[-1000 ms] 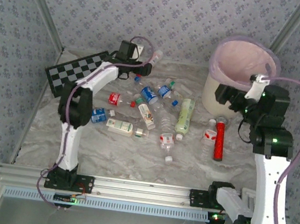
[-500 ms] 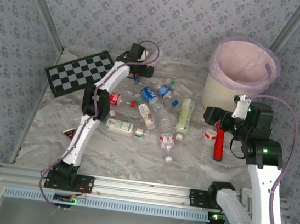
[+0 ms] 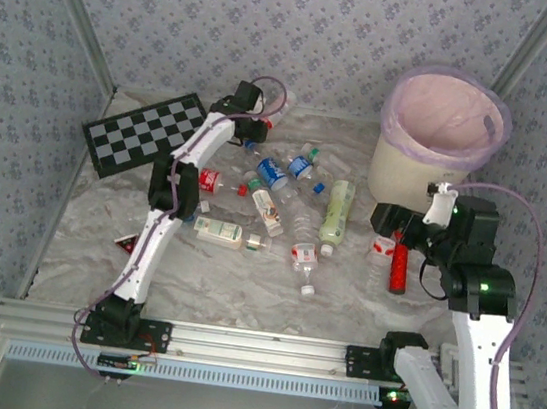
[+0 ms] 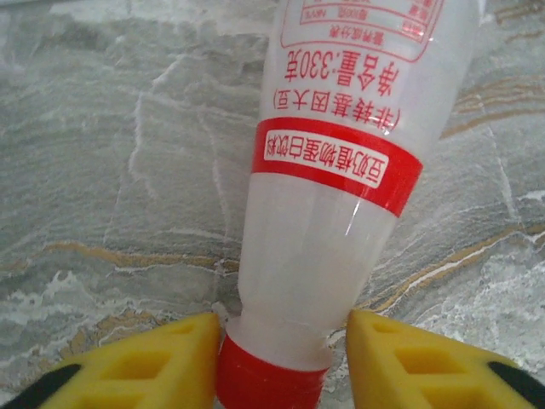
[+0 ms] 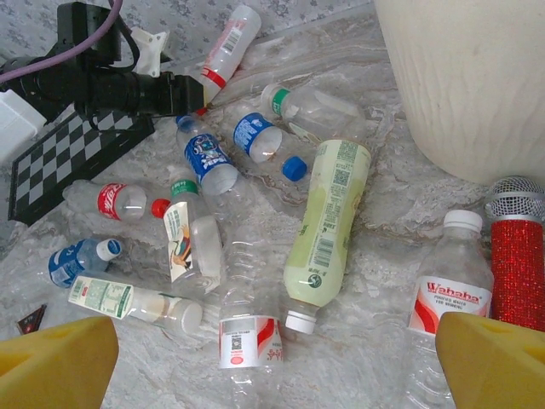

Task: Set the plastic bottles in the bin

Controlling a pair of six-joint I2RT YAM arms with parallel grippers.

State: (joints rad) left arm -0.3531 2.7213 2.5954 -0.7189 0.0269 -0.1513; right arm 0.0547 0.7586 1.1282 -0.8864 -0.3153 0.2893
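One bottle [image 4: 341,170]: milky, smooth, red-capped, being clamped at the neck by your left gripper [image 4: 281,331].
Right gripper [image 5: 277,358]: yellow, spread wide, empty.
Bin [image 3: 398,176]: round, pink-lined.

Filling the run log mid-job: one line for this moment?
left tool: closing on white bottle at neck | right tool: open, near loose bottles

The worktop [image 4: 102,170] wore a smooth, faintly glossy marble-print sheet. The milky bottle [image 4: 341,213] was translucent plastic; the other bottles [image 5: 247,281] were clear, glossy plastic. The bin [image 5: 460,77] looked matt and finely ribbed, its bag [image 3: 448,106] thin pink film. The left gripper [image 4: 277,362] had matt yellow plastic fingers [image 4: 417,366]. The red cylinder [image 5: 518,273] glittered below silvery mesh.
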